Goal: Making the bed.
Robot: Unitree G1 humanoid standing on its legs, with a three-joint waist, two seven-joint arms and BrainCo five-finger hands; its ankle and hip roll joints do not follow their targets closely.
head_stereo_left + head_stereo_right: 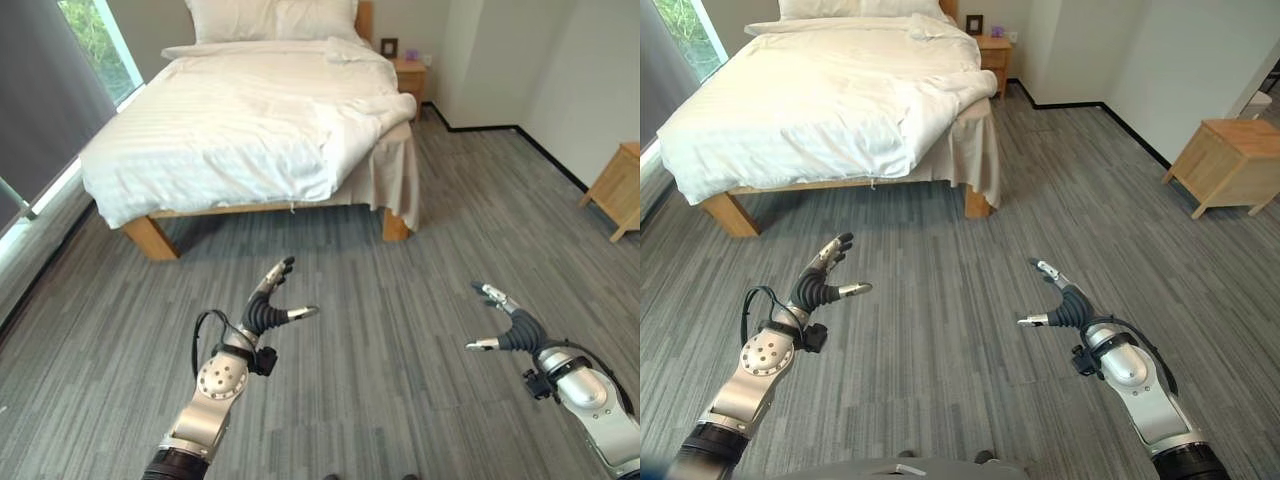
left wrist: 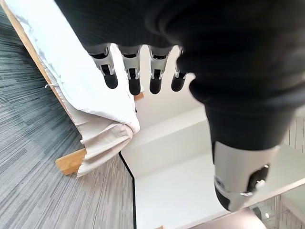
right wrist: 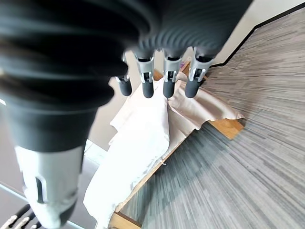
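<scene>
A wooden-framed bed (image 1: pixel 150 238) stands ahead on the grey floor, covered by a white duvet (image 1: pixel 230 130) that is rumpled and bunched near its right foot corner (image 1: pixel 375 115). Pillows (image 1: pixel 270 18) lie at the head. A beige bed skirt (image 1: pixel 395 175) hangs at that corner. My left hand (image 1: pixel 268 308) is raised over the floor, well short of the bed, fingers straight and holding nothing. My right hand (image 1: pixel 508 326) hovers to the right, also open and empty. The duvet (image 2: pixel 71 62) and bed corner (image 3: pixel 147 129) show past the fingers in the wrist views.
A wooden nightstand (image 1: pixel 410 75) stands beside the bed's head on the right. A low wooden cabinet (image 1: pixel 615 190) sits against the right wall. A window with a dark curtain (image 1: pixel 50 90) runs along the left. Grey plank floor (image 1: pixel 380 290) lies between me and the bed.
</scene>
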